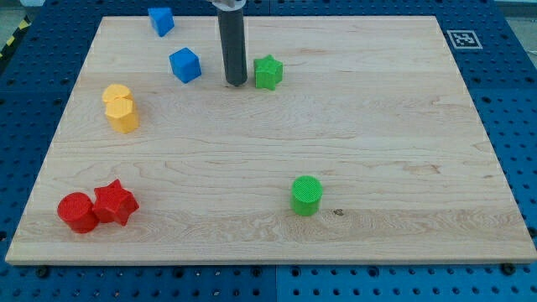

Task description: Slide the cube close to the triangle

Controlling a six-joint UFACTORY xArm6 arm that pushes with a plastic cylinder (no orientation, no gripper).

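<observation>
A blue cube (185, 65) lies near the view's top left on the wooden board (377, 151). A second blue block (160, 20), which looks like a triangle, lies above and a little left of it, near the board's top edge. My tip (236, 83) rests on the board to the right of the blue cube, with a clear gap between them. It stands between the cube and a green star (268, 72), just left of the star and close to it.
Two yellow blocks (117, 95) (124, 117) touch each other at the left. A red cylinder (77, 211) and a red star (114, 203) sit together at the bottom left. A green cylinder (306, 195) stands at the bottom middle.
</observation>
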